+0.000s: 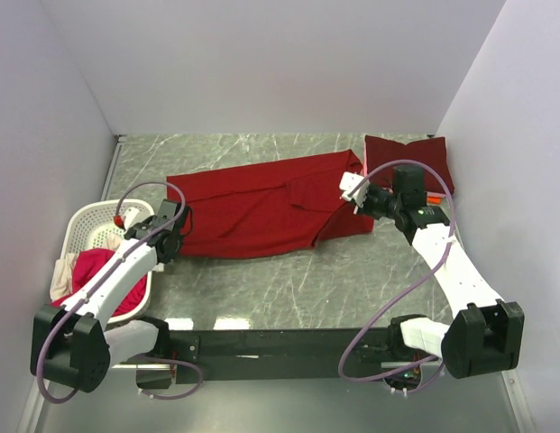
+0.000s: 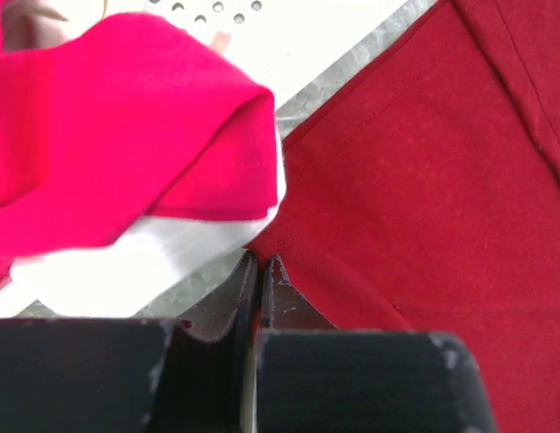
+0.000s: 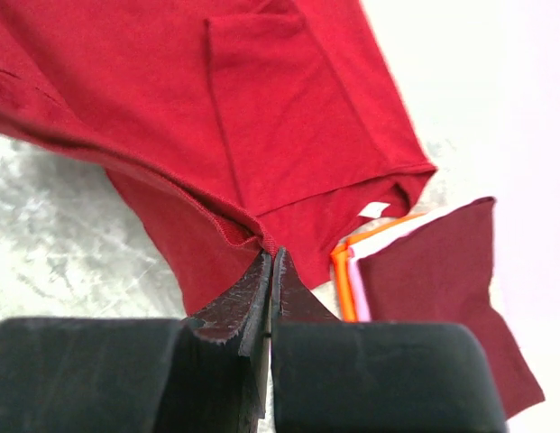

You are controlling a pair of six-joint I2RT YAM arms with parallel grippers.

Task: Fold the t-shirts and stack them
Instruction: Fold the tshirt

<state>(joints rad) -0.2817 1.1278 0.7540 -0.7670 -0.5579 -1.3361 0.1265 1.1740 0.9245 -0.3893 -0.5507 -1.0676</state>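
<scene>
A large dark red t-shirt [image 1: 261, 207] lies stretched across the middle of the table. My left gripper [image 1: 174, 225] is shut on its left edge, seen in the left wrist view [image 2: 261, 262]. My right gripper [image 1: 353, 191] is shut on its right edge near the collar, seen in the right wrist view [image 3: 270, 257]. A folded maroon t-shirt [image 1: 413, 158] tops a stack at the back right, with orange [image 3: 341, 280] and pale layers under it. A magenta-pink t-shirt [image 1: 104, 275] hangs over the basket.
A white lattice basket [image 1: 81, 230] stands at the left with the pink and a cream cloth [image 1: 61, 275] in it. White walls close in the table at the left, back and right.
</scene>
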